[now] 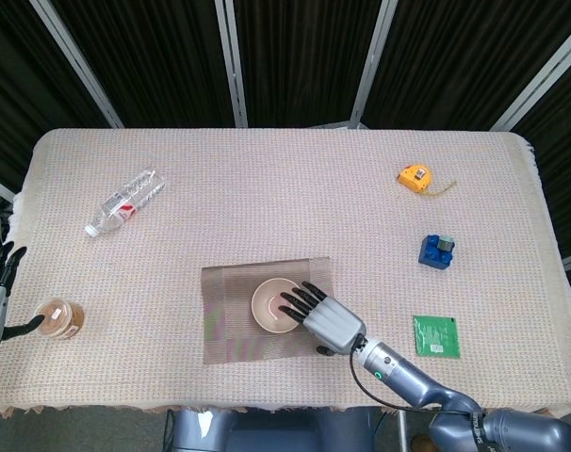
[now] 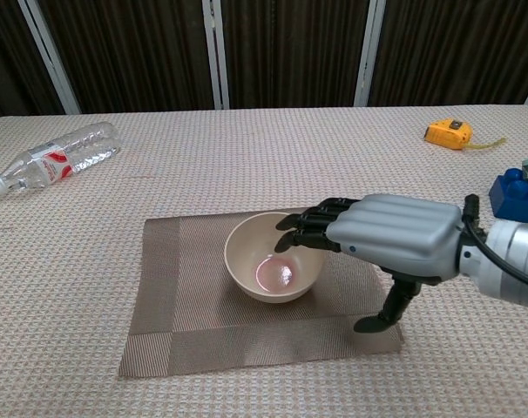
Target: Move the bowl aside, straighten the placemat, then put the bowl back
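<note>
Cream round bowl (image 2: 274, 256) on ribbed woven placemat (image 2: 186, 296); right hand (image 2: 386, 237) fingers (image 2: 306, 228) over rim.

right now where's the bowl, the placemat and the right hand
bowl (image 2: 257, 254), chest view, on its near left wall
placemat (image 2: 172, 300), chest view, on its bare left part
right hand (image 2: 390, 233), chest view, on the silver back of the hand

table (image 1: 267, 179): covered by a beige woven cloth with a fringed front edge | backdrop: dark pleated curtains (image 1: 295, 56) behind the far edge | frame: pale metal bars (image 1: 231, 61) crossed the curtains | light: even
</note>
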